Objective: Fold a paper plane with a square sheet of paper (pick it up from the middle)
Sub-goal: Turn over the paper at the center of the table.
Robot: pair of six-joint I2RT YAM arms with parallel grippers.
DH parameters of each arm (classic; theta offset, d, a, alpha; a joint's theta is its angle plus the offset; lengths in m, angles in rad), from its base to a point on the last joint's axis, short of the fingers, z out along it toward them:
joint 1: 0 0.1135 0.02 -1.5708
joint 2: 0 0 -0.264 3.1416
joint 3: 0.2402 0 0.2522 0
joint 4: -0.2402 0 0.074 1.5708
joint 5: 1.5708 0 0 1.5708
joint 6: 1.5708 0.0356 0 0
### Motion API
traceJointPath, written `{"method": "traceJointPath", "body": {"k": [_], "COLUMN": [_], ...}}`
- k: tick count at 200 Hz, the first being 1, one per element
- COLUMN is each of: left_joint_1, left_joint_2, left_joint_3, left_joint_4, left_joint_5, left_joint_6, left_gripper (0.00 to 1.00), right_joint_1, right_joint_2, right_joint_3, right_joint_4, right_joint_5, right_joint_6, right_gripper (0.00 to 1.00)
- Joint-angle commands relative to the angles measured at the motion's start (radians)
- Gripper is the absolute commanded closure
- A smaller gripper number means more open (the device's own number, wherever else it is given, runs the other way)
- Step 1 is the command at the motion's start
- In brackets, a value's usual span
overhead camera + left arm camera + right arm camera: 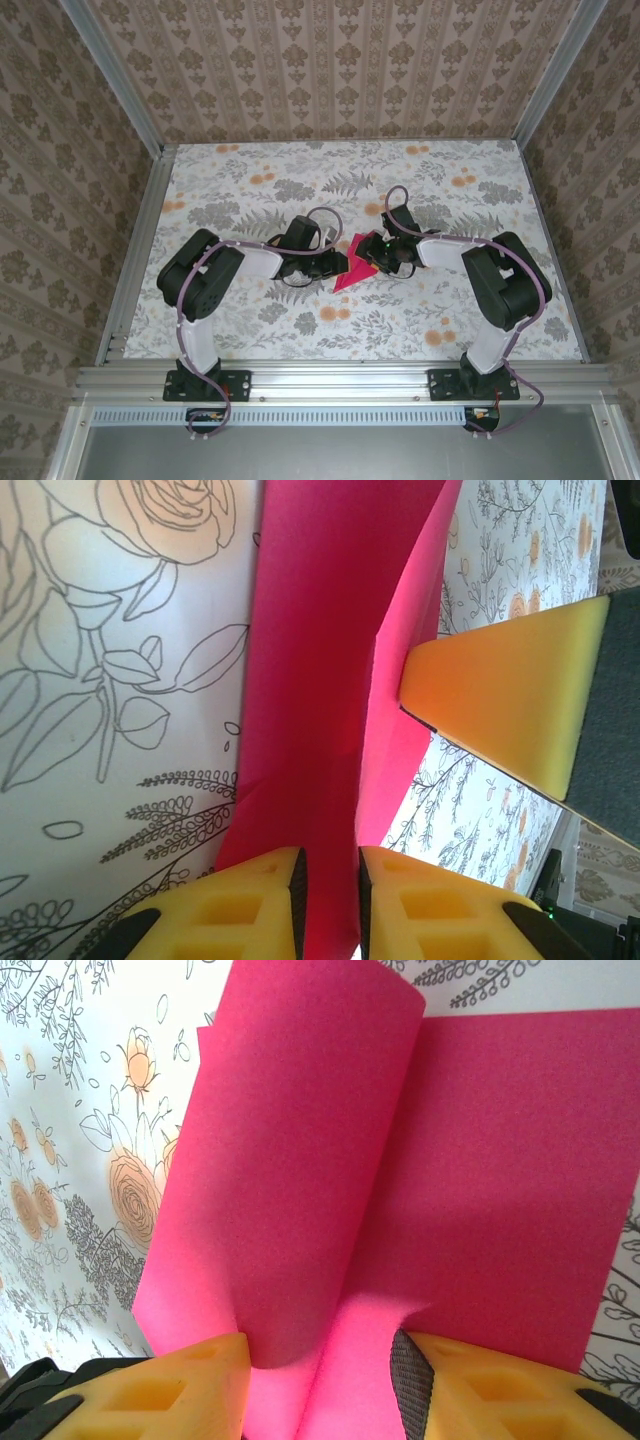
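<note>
Magenta-pink square sheet of paper (pixel 349 271): sat near the middle of the floral-print tabletop (pixel 470 300), between the two arms. Part of it rested on the cloth and part was bent upward.
Left end effector (pixel 330 870): its yellow foam pads were set narrow, with an edge of the sheet between them, not yet pinched.
Right end effector (pixel 320 1355): its pads stood about half apart. A soft rolled bend of the sheet filled the gap and touched both pads, so it appeared to hold the paper loosely.
Shape of the paper: one flap curled over the flat part. The bend looked rounded, not pressed into a sharp crease.
Done: the right end effector had loose hold of the sheet and a first fold was begun, as far as I could judge.
Left: flattening that crease, then the nose folds and the wing folds. No pointed dart shape showed.
Stage: early, probably the first fold.
</note>
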Motion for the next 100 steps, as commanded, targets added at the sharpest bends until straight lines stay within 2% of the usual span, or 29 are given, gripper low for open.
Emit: {"method": "traceJointPath", "body": {"k": [1, 56, 100], "left_joint_1": [0.003, -0.006, -0.007], "left_joint_2": [-0.013, 0.027, 0.054], "left_joint_3": [0.008, 0.073, 0.099], "left_joint_4": [-0.015, -0.034, -0.028], "left_joint_5": [0.020, 0.049, 0.057], "left_joint_6": [0.031, 0.056, 0.055], "left_gripper": [0.77, 0.78, 0.88], "right_joint_1": [0.001, 0.002, -0.001], "right_joint_2": [0.049, 0.026, -0.014], "right_joint_3": [-0.020, -0.030, -0.046], "right_joint_4": [-0.095, -0.069, -0.043], "right_joint_5": [0.063, 0.038, 0.019], "right_joint_6": [0.005, 0.008, 0.008], "right_gripper": [0.53, 0.52, 0.52]}}
